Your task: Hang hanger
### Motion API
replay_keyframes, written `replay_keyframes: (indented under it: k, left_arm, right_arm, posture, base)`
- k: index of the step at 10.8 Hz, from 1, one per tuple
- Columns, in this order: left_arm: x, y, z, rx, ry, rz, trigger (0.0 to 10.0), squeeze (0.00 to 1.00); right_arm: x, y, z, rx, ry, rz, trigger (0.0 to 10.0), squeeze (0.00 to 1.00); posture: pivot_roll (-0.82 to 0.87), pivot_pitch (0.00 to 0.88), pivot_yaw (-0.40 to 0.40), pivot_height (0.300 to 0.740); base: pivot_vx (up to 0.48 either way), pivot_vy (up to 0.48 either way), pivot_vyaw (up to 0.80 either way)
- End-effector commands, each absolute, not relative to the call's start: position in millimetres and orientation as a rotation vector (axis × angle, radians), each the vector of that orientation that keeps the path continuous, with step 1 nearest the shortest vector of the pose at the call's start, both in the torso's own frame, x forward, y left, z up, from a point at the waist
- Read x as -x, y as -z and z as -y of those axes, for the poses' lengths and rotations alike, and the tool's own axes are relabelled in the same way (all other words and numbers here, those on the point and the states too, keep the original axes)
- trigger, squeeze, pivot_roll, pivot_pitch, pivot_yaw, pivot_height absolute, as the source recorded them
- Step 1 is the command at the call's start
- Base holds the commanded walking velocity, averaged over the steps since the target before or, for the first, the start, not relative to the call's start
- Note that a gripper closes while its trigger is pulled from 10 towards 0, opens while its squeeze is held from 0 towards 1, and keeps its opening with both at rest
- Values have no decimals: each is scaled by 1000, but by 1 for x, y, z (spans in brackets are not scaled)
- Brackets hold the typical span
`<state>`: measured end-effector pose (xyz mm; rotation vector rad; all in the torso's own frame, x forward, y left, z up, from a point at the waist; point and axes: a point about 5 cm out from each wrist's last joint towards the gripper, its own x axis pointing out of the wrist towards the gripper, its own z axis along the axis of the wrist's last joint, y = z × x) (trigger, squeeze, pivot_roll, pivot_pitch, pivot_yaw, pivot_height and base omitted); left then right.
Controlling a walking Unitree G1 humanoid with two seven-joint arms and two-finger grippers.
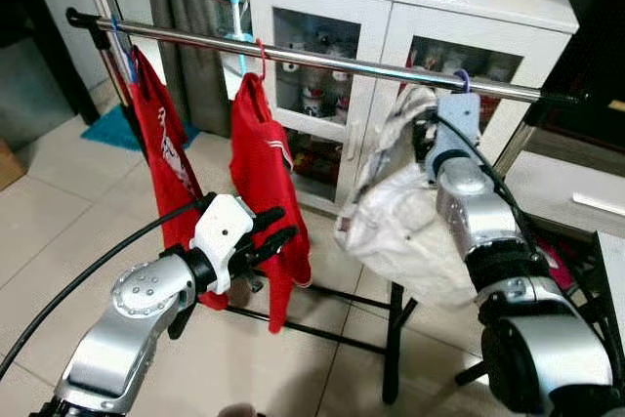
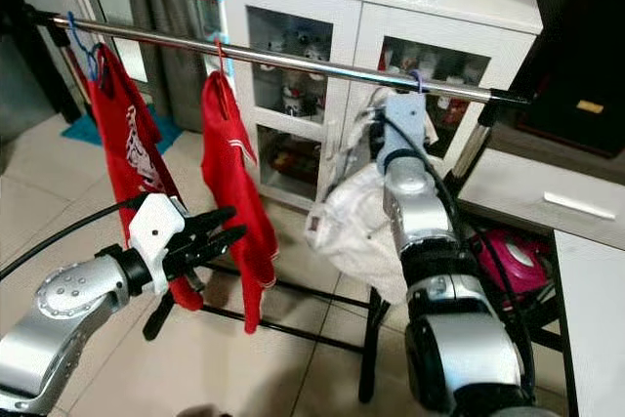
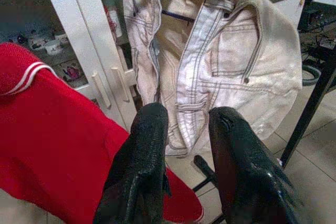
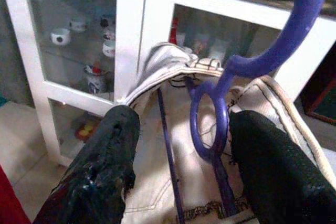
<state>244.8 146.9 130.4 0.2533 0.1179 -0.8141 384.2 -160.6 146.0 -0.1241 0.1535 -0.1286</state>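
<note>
Right wrist view, right gripper (image 4: pixel 181 129) apparently parted around purple hanger (image 4: pixel 220 103)

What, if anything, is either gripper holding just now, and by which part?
Nothing is gripped. The right gripper has open fingers either side of the purple hanger neck; the left gripper is open and empty.
</note>
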Motion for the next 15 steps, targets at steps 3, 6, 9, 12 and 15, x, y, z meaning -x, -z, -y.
replay_keyframes:
  k: [3,6,9,12,15]
  left_arm:
    - [-244,-132,-145,-269,836,-124,10000,0]
    - [-245,-134,-145,-263,827,-113,10000,0]
    - [-251,-135,-144,-260,824,-103,10000,0]
    - [-258,-136,-142,-265,820,-88,10000,0]
    - [-261,-136,-140,-267,815,-75,10000,0]
  right_arm:
    - [-395,-155,166,110,145,-147,4275,0]
    - [-398,-154,162,100,102,-159,0,0]
    - [-398,-151,162,89,85,-164,0,0]
    - [-398,-150,163,75,69,-170,0,0]
    - [-398,-148,159,69,53,-186,0,0]
  posture:
    - [81,0,-29,740]
    - [86,0,-39,740]
    - [74,0,-35,740]
    - [60,0,-30,740]
    - [74,0,-43,740]
  base:
    - [0,0,0]
    - [0,0,0]
    - [0,0,0]
    - [0,0,0]
    - [0,0,0]
